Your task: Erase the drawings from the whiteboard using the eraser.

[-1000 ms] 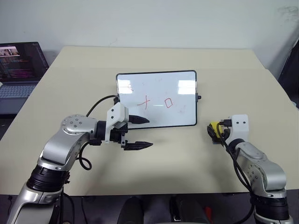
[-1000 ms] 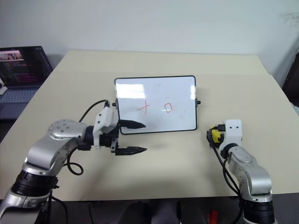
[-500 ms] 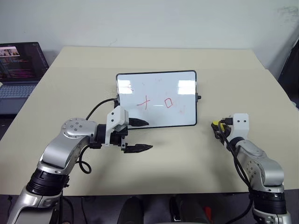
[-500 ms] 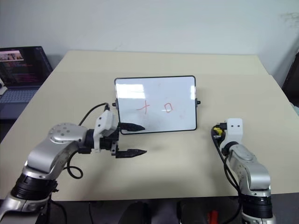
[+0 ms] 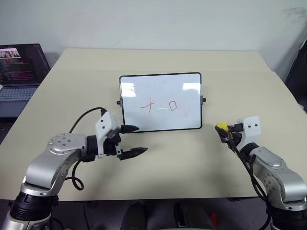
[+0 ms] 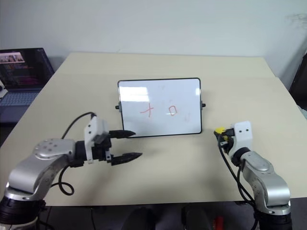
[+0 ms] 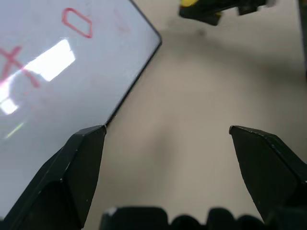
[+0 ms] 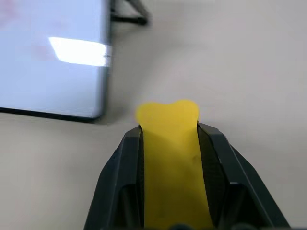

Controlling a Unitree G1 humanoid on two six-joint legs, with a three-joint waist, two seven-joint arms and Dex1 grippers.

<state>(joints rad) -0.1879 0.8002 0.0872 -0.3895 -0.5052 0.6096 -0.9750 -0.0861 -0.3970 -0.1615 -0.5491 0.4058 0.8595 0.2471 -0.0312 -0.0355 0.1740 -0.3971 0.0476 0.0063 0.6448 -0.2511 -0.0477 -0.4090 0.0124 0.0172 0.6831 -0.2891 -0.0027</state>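
Observation:
The whiteboard (image 5: 160,101) stands tilted on the table's middle, black-framed, carrying the drawings (image 5: 160,105): a red cross, a red square and a faint squiggle. My right gripper (image 5: 223,131) hovers to the right of the board's lower right corner, shut on the yellow eraser (image 8: 171,158), whose tip pokes out past the fingers (image 8: 125,165). My left gripper (image 5: 134,140) is open and empty, pointing right, just in front of the board's lower left corner (image 7: 108,120).
A beige table (image 5: 158,57) holds the board. An open laptop (image 5: 19,72) sits off the table's left side. A wall runs behind the table. A small black knob (image 5: 205,100) sticks out from the board's right edge.
My right gripper has closed on the eraser and lifted it off the table. My left arm has drawn back to the left, away from the board's lower edge.

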